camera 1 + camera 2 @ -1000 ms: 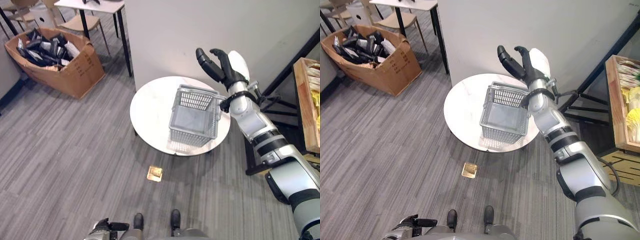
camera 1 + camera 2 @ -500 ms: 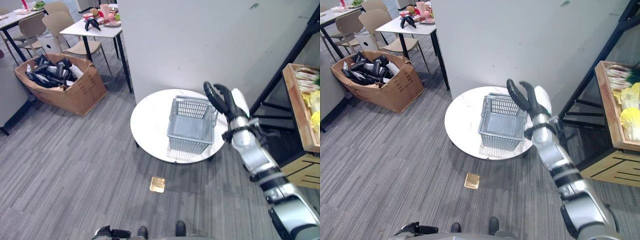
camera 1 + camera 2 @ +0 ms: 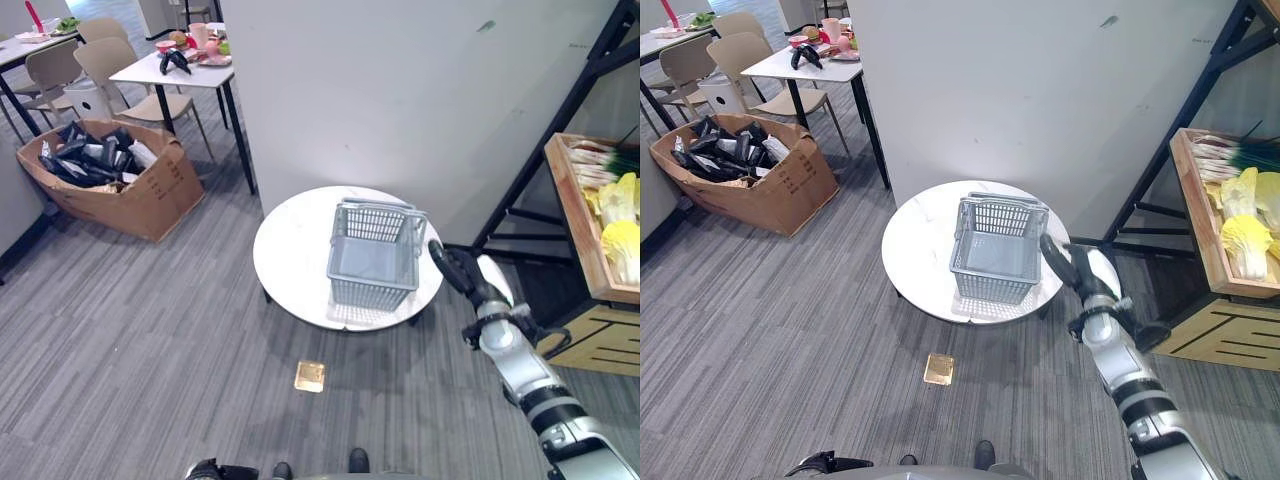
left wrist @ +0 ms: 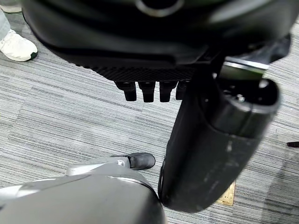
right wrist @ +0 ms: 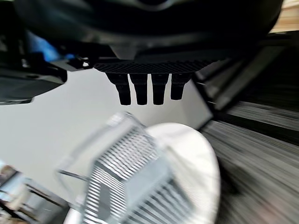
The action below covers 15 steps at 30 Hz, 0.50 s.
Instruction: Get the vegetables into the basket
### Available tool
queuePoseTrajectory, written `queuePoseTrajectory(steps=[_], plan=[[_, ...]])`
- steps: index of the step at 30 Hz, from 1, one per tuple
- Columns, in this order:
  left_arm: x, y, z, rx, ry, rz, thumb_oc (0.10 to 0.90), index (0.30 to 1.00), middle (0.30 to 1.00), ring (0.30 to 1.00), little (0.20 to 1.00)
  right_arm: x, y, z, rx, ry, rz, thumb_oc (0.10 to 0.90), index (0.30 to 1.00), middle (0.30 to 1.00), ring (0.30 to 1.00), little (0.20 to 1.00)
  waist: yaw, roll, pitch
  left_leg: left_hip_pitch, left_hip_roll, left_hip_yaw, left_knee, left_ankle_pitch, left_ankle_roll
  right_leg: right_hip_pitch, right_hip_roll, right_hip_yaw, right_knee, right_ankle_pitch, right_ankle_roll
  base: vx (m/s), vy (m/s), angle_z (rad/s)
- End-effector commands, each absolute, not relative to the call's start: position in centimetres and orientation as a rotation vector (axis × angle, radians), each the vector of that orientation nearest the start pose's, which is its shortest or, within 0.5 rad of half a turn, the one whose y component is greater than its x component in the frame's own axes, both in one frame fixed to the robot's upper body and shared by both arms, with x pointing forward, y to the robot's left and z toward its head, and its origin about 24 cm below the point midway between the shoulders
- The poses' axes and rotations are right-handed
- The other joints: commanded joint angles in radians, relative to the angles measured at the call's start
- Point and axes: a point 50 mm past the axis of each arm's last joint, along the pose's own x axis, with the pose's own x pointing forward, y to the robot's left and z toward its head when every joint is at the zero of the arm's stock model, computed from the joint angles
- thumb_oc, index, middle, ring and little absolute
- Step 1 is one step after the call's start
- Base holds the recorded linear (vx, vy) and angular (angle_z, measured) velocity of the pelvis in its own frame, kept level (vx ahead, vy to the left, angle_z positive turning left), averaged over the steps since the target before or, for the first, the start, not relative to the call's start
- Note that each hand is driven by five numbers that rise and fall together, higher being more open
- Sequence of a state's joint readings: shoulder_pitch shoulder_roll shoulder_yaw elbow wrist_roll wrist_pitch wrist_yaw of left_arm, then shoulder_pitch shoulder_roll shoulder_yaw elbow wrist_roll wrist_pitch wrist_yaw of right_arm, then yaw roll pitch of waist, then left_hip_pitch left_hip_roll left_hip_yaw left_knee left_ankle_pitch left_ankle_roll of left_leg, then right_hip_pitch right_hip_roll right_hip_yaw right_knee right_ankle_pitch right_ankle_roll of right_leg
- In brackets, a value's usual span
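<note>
Right hand [image 3: 458, 272] raised, fingers straight, just beside basket [image 3: 372, 253], holding nothing

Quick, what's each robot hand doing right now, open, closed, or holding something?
Left robot hand: open, fingers straight, holding nothing, down by the robot's side.
Right robot hand: open, fingers relaxed, holding nothing, raised beside the basket without touching it.
</note>
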<state>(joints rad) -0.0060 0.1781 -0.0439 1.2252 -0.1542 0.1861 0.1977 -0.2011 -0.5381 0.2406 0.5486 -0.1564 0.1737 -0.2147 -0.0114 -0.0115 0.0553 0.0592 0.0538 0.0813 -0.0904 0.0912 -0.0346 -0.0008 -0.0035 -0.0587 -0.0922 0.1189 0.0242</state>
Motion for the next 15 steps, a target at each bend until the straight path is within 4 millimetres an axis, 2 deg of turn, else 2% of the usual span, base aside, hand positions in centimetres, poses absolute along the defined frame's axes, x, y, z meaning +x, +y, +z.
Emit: queuePoseTrajectory(steps=[1,2,4,5,6,7,8,11,12,13,14,15], plan=[[4.5,23.0,-17.1,0.263,1.514,0.296,0.9,1.0,1.0,1.0,1.0,28.6,-27.2,1.6,-0.86,0.32,-0.194,0.4,0.3,0.3,0.3,0.3,0.008,-0.049,-0.013,0.026,-0.015,-0.025,0.003,-0.063,-0.029,0.067,-0.07,-0.006,0.017,-0.07,0.094,0.0,0.0,0.0],[4.2,23.1,-17.1,0.262,1.524,0.302,0.9,1.0,1.0,1.0,1.0,27.4,-27.8,-0.3,-0.845,0.406,-0.207,0.4,0.3,0.3,0.3,0.3,0.006,-0.049,-0.009,0.027,-0.015,-0.02,0.003,-0.062,-0.03,0.068,-0.069,-0.01,0.018,-0.07,0.096,0.0,0.0,0.0],[4.1,23.4,-17.1,0.269,1.525,0.297,0.9,1.0,1.0,1.0,1.0,25.8,-28.4,-2.4,-0.861,0.511,-0.192,0.627,0.618,0.618,0.618,0.618,0.003,-0.05,-0.004,0.025,-0.015,-0.018,0.003,-0.061,-0.032,0.067,-0.068,-0.016,0.02,-0.069,0.097,-0.02,-0.004,-0.01],[4.1,23.4,-17.1,0.269,1.526,0.297,0.9,1.0,1.0,1.0,1.0,25.8,-28.4,-2.4,-0.86,0.511,-0.191,0.9,1.0,1.0,1.0,1.0,0.003,-0.051,-0.003,0.027,-0.015,-0.018,0.003,-0.062,-0.032,0.069,-0.068,-0.017,0.02,-0.07,0.097,0.0,0.0,0.0],[4.1,23.5,-17.0,0.274,1.526,0.294,0.9,1.0,1.0,1.0,1.0,24.5,-28.7,-4.0,-0.854,0.592,-0.183,0.9,1.0,1.0,1.0,1.0,0.001,-0.052,0.0,0.027,-0.015,-0.019,0.003,-0.061,-0.033,0.07,-0.068,-0.021,0.022,-0.069,0.097,0.0,0.0,0.0],[4.0,23.6,-17.0,0.277,1.528,0.293,0.9,1.0,1.0,1.0,1.0,23.7,-28.9,-4.9,-0.856,0.637,-0.174,0.849,0.929,0.929,0.929,0.929,-0.002,-0.053,0.001,0.027,-0.015,-0.022,0.003,-0.062,-0.033,0.071,-0.069,-0.025,0.022,-0.069,0.098,0.0,0.0,0.0],[4.1,23.7,-17.0,0.28,1.525,0.292,0.9,1.0,1.0,1.0,1.0,23.2,-29.0,-5.5,-0.85,0.666,-0.168,0.4,0.3,0.3,0.3,0.3,-0.002,-0.053,0.001,0.027,-0.015,-0.022,0.003,-0.061,-0.034,0.072,-0.069,-0.026,0.022,-0.069,0.098,-0.01,-0.002,0.06],[4.4,23.8,-16.9,0.285,1.514,0.294,0.9,1.0,1.0,1.0,1.0,20.9,-29.2,-7.8,-0.828,0.79,-0.16,0.4,0.3,0.3,0.3,0.3,-0.006,-0.053,0.004,0.027,-0.014,-0.022,0.003,-0.061,-0.034,0.071,-0.069,-0.026,0.021,-0.068,0.098,-0.01,0.0,0.02],[4.4,23.8,-16.9,0.286,1.514,0.294,0.9,1.0,1.0,1.0,1.0,20.9,-29.1,-7.8,-0.827,0.79,-0.16,0.4,0.3,0.3,0.3,0.3,-0.005,-0.053,0.003,0.027,-0.014,-0.022,0.003,-0.061,-0.034,0.071,-0.069,-0.026,0.021,-0.068,0.098,0.0,0.0,0.0],[4.5,23.8,-16.9,0.288,1.51,0.291,0.9,1.0,1.0,1.0,1.0,20.0,-29.1,-8.6,-0.817,0.835,-0.16,0.4,0.3,0.3,0.3,0.3,-0.006,-0.053,0.004,0.027,-0.013,-0.021,0.003,-0.06,-0.035,0.071,-0.069,-0.027,0.021,-0.067,0.098,0.0,0.0,0.0],[4.6,23.9,-16.9,0.297,1.506,0.286,0.9,1.0,1.0,1.0,1.0,18.6,-28.8,-9.8,-0.818,0.9,-0.135,0.9,1.0,1.0,1.0,1.0,-0.008,-0.053,0.005,0.026,-0.012,-0.021,0.003,-0.059,-0.035,0.071,-0.069,-0.027,0.022,-0.067,0.098,0.0,0.0,0.0],[4.6,23.9,-16.9,0.302,1.505,0.287,0.9,1.0,1.0,1.0,1.0,17.7,-28.8,-10.5,-0.811,0.946,-0.134,0.9,1.0,1.0,1.0,1.0,-0.008,-0.053,0.005,0.026,-0.012,-0.021,0.003,-0.059,-0.035,0.071,-0.069,-0.027,0.022,-0.067,0.099,0.0,0.0,0.0]])
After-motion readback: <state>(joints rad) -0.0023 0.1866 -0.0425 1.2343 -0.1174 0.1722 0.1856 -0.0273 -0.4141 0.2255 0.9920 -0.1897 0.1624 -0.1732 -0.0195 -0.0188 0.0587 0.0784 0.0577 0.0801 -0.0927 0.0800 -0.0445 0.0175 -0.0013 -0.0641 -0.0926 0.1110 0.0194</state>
